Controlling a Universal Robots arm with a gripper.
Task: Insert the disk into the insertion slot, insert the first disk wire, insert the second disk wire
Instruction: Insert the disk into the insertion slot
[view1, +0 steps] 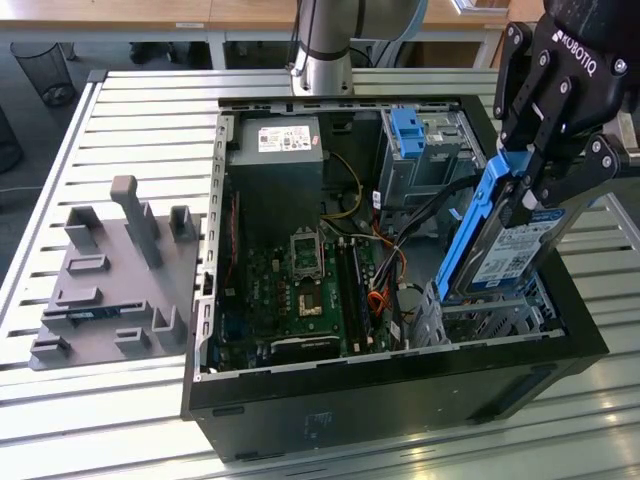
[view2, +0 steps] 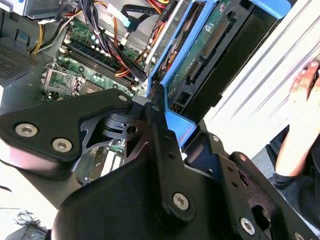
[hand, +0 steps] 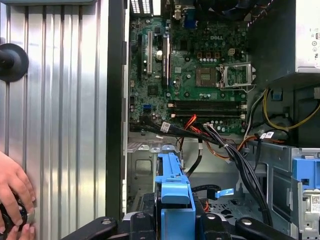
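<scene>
Gripper (view1: 528, 195) clamped on the upper end of the disk (view1: 503, 255) by its blue frame (view1: 478, 215) — disk steeply tilted, lower edge at the mouth of the slot (view1: 495, 322) in the computer case (view1: 400, 375), presumably to slide in endwise. Not seated yet (contact with slot walls not discernible); a person's hand (hand: 12, 197) rests on the table (hand: 60, 125) beside the case.

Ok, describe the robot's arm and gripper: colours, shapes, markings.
In the exterior view the arm is a round silver-grey tube, with a pale blue-grey joint housing above it. The gripper is matte black and has white lettering on its body. Its fingers are flat, jointed black links pinned with round silver bolt heads, as the second wrist view shows up close.
</scene>
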